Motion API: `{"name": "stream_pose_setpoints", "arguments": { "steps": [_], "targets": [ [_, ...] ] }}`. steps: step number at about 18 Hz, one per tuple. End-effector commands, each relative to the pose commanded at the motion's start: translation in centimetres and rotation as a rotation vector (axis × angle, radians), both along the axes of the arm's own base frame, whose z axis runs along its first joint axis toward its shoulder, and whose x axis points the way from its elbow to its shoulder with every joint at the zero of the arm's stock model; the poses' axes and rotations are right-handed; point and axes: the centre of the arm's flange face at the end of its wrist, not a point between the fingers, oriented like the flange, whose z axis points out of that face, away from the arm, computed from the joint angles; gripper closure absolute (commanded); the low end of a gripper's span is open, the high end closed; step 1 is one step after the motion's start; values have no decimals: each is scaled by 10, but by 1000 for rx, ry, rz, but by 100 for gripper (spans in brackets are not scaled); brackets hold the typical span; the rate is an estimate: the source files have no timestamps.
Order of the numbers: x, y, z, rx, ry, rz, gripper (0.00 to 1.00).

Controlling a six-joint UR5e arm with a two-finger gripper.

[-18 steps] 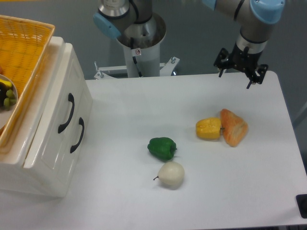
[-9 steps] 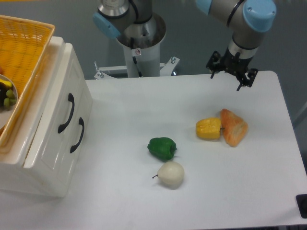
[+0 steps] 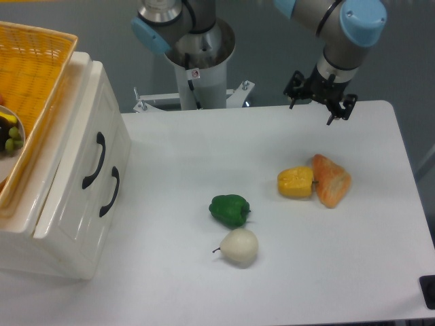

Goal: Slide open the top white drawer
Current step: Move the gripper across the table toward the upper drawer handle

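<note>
Sitting at the left edge of the table [image 3: 340,285]: the white cabinet [image 3: 64,224], orange woven basket [image 3: 30,75] on top. Staying fully shut, flush with the cabinet face: the top white drawer [image 3: 85,159], upper of two, its curved black handle [image 3: 94,159] untouched, lower drawer [image 3: 102,204] just below it.

Travelling leftward along the far edge across the three pictures: the arm and its gripper [image 3: 319,103], now hanging above the back of the table, fingers spread apart, grasping nothing. Still well apart from the handle, so only beginning the approach; probably heading for the drawer, judging by the steady drift.

Resting mid-table, possibly under that path: orange bread piece [image 3: 331,180] touching yellow pepper [image 3: 296,182], then green pepper [image 3: 229,209]. Shifting slightly left: the pale pear-like fruit [image 3: 239,247].
</note>
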Motion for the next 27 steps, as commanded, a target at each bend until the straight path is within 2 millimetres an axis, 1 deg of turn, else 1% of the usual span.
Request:
{"name": "stream_pose_setpoints", "arguments": {
  "steps": [3, 6, 9, 12, 17, 21, 23, 25, 26, 27],
  "targets": [
    [10, 18, 1, -16, -8, 88, 0],
    [19, 43, 4, -26, 0, 161, 0],
    [27, 58, 5, -11, -14, 226, 0],
    [33, 70, 8, 50, -56, 336, 0],
    [58, 107, 13, 88, -98, 409, 0],
    [84, 138, 12, 79, -108, 388, 0],
    [95, 156, 6, 63, -122, 406, 0],
    [112, 177, -4, 37, -138, 418, 0],
    [118, 184, -5, 34, -140, 421, 0],
    [128, 192, -6, 30, -141, 403, 0]
  ]
}}
